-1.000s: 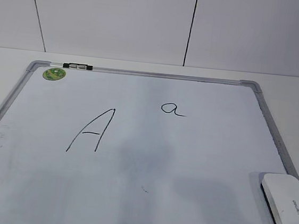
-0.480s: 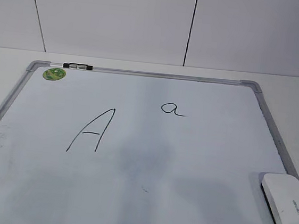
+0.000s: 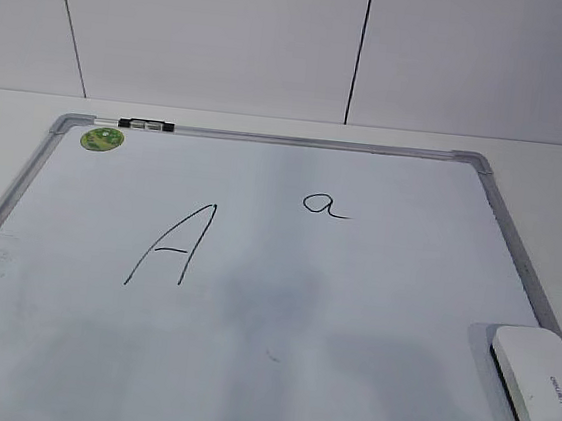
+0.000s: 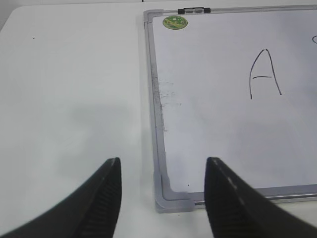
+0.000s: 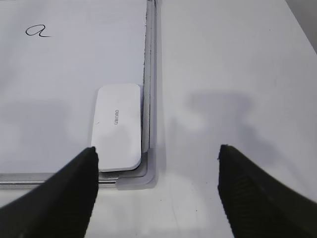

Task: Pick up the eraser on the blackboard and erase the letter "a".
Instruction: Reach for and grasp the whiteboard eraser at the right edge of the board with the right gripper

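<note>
The blackboard (image 3: 246,348) is a white board in a grey frame, lying flat on the table. The small handwritten letter "a" (image 3: 324,206) is right of its middle and also shows in the right wrist view (image 5: 37,31). The white eraser (image 3: 536,390) lies in the board's near right corner, against the frame (image 5: 118,126). My right gripper (image 5: 157,171) is open and empty, above the near right frame corner, just right of and nearer than the eraser. My left gripper (image 4: 162,181) is open and empty above the near left frame corner (image 4: 173,198). Neither gripper shows in the exterior view.
A large capital "A" (image 3: 172,244) is drawn left of the middle. A round green magnet (image 3: 102,138) and a black-and-white clip (image 3: 145,125) sit at the board's far left. White table (image 5: 237,74) lies right of the board and also left of it (image 4: 74,89). A white wall stands behind.
</note>
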